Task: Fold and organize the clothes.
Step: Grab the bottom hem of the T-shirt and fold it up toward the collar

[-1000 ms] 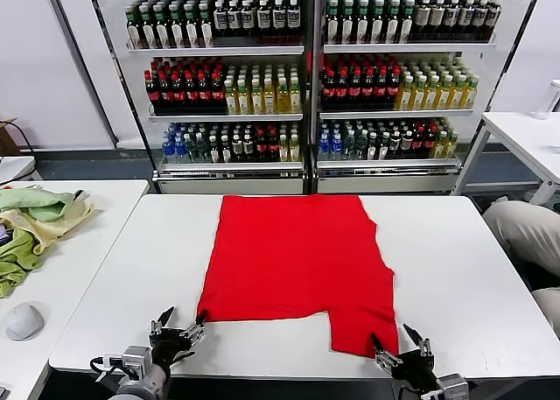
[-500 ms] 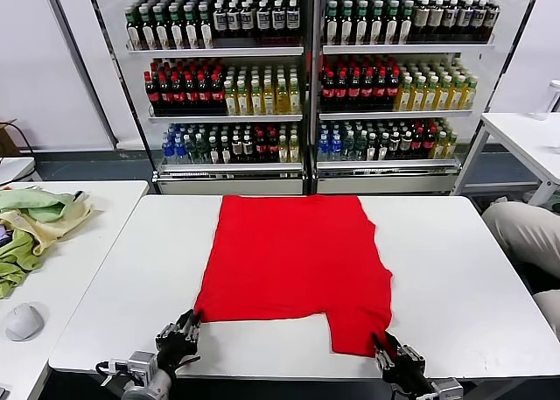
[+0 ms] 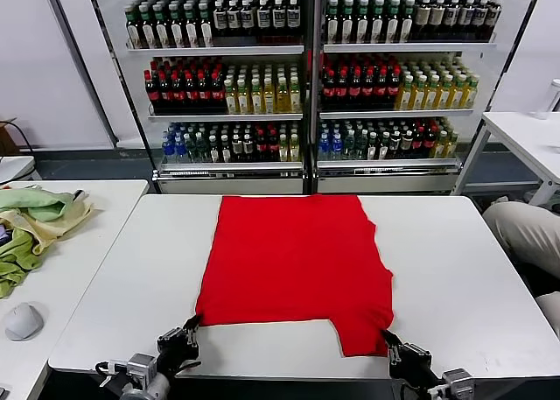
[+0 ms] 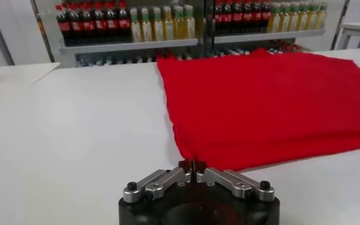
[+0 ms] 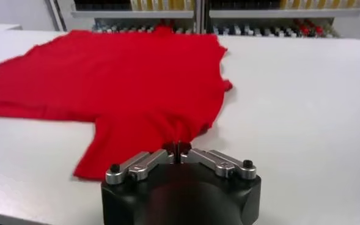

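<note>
Head view: the red T-shirt [image 3: 296,267] lies flat on the white table [image 3: 455,277]. The left gripper [image 3: 185,333] pinches its near left corner; the right gripper [image 3: 395,352] pinches its near right corner at the table's front edge. Pale green and yellow cloths [image 3: 31,221] sit on a side table at the left.

Left wrist view: the left gripper's [image 4: 194,168] fingers are closed together on the T-shirt [image 4: 271,104] corner.

Right wrist view: the right gripper [image 5: 178,150] is clamped on the T-shirt [image 5: 118,92] edge.

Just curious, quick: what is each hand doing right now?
Left hand: closed on the shirt's near corner.
Right hand: closed on the shirt's near edge.
</note>
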`<state>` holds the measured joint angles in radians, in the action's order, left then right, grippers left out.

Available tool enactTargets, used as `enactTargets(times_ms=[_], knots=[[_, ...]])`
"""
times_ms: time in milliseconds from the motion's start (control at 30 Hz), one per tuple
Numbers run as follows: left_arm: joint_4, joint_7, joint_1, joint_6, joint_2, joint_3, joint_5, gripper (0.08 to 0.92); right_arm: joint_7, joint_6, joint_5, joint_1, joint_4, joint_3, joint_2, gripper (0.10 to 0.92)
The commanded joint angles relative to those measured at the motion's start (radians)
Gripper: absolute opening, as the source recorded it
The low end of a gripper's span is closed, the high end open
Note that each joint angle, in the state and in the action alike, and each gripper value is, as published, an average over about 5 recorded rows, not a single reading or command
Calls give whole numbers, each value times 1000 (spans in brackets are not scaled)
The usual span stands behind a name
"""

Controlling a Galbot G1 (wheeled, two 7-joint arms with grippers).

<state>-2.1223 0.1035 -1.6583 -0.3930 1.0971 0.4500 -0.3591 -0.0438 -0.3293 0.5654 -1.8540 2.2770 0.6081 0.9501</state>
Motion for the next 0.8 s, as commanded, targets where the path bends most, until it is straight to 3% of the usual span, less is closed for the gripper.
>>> enactTargets(times_ms=[33,233,367,467,667,800], knots=[[-268,72,-301,-17,-107,65,12,92,53,-4,28,-208,142,147,-30,124],[-390,127,-446,-34,-141,182,15,92,55,6,1,-294,192,175,-21,124],[-455,143,-465,-44,-169,262,1,92,40,6,21,-266,223,190,-27,124],[-420,131,-365,-47,-184,274,-52,92,1,-15,61,-154,213,168,-32,124],[-167,55,7,-39,-164,185,-204,92,-79,-100,115,175,103,65,-28,124],[-38,12,120,-29,-140,136,-209,92,-95,-118,111,277,35,27,-29,124]])
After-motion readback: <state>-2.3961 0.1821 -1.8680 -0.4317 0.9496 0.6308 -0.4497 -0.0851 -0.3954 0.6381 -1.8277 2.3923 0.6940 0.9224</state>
